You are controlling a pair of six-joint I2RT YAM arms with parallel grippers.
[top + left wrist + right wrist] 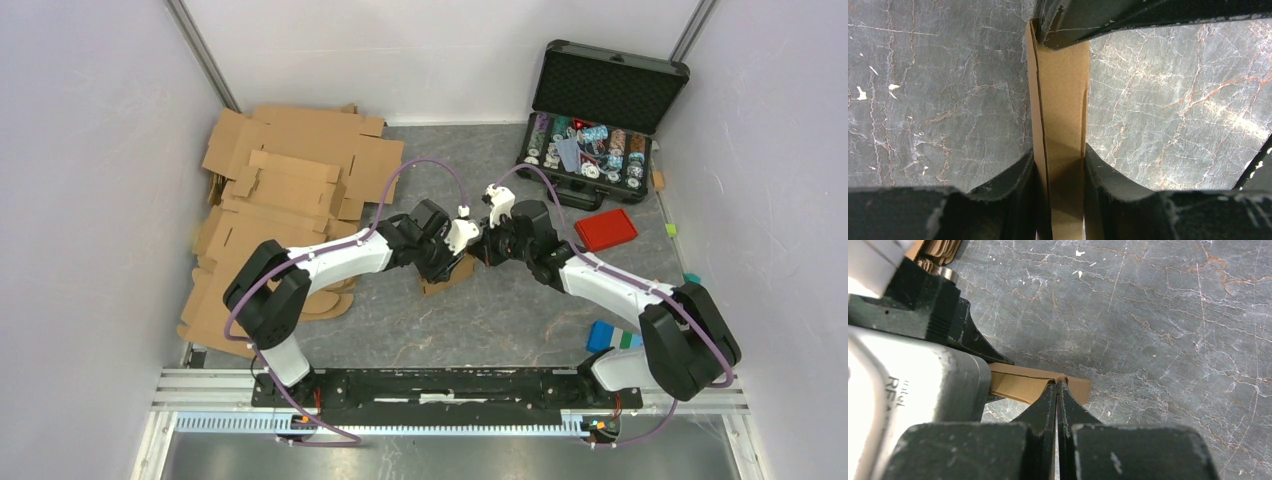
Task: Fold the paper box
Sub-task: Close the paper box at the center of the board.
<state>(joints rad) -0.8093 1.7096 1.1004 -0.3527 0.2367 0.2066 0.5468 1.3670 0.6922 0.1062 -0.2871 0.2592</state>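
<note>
The paper box (447, 276) is a small brown cardboard piece standing on the grey marbled table at the centre, mostly hidden under both grippers. In the left wrist view it shows as a narrow upright folded strip (1060, 100), and my left gripper (1058, 150) is shut on it, one finger on each side. My right gripper (1057, 382) is shut, nothing showing between its fingers, and its tips touch the box's top edge (1013, 385). Its dark fingers (1128, 20) cross over the far end of the strip. From above, the left gripper (455, 262) and right gripper (482, 250) meet tip to tip.
Many flat brown cardboard sheets (290, 180) are piled at the back left. An open black case (600, 110) of chips stands at the back right, with a red lid (606, 230) in front of it. A blue block (603, 335) lies by the right arm's base.
</note>
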